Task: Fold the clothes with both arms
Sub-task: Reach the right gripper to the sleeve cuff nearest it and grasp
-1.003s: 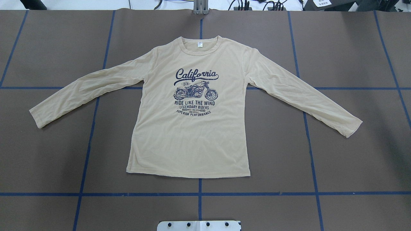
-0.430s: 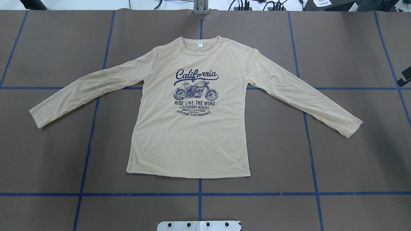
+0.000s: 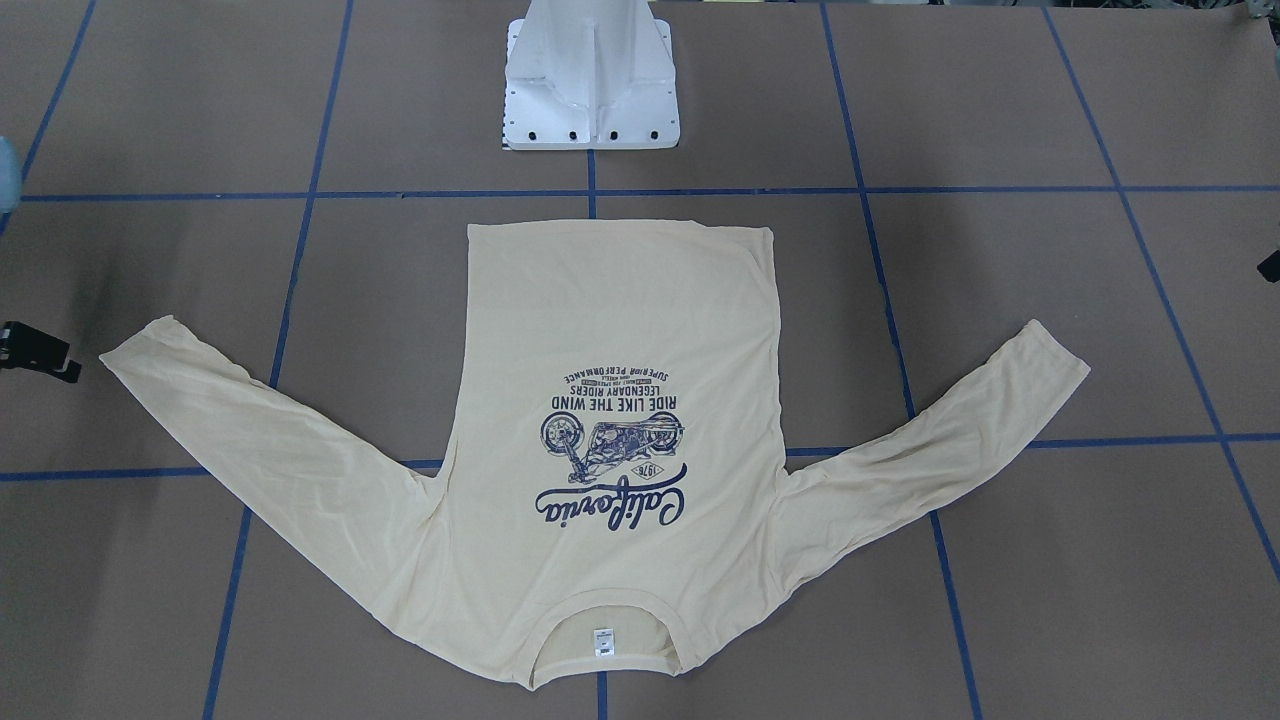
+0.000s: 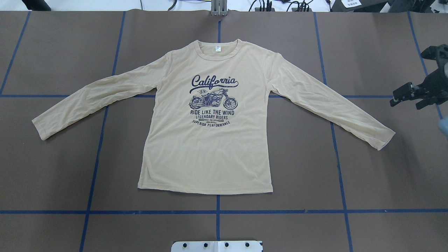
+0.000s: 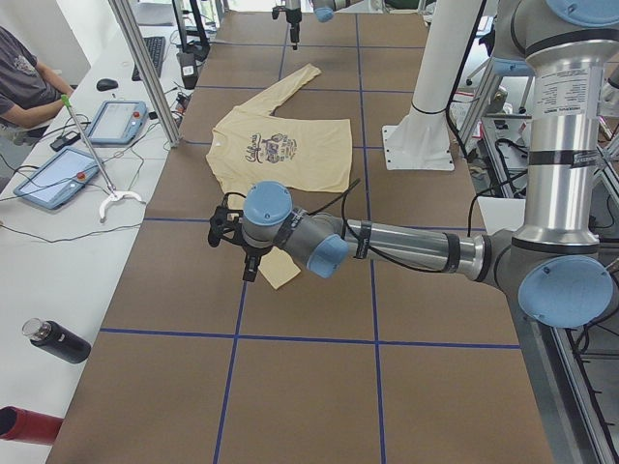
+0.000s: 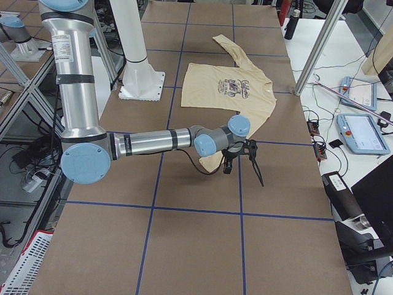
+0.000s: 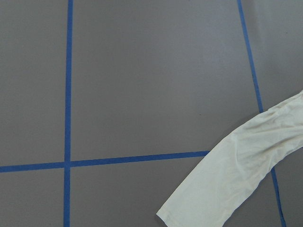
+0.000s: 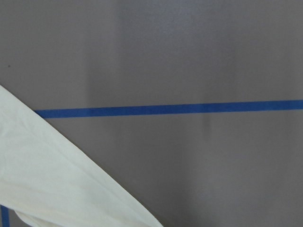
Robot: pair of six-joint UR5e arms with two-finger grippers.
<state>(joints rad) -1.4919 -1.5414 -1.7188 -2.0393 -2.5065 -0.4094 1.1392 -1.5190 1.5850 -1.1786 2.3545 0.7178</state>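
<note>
A cream long-sleeved shirt is lying flat, print up, mid-counter, sleeves splayed. The right gripper is hovering beyond one cuff, fingers spread wide. The left gripper is hanging near the other, its fingers also spread wide. Cloth this thin is risking a single-layer pinch and a skewed fold.

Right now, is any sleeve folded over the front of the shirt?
No, in the overhead view both sleeves lie spread out to the sides of the shirt, flat on the table.
</note>
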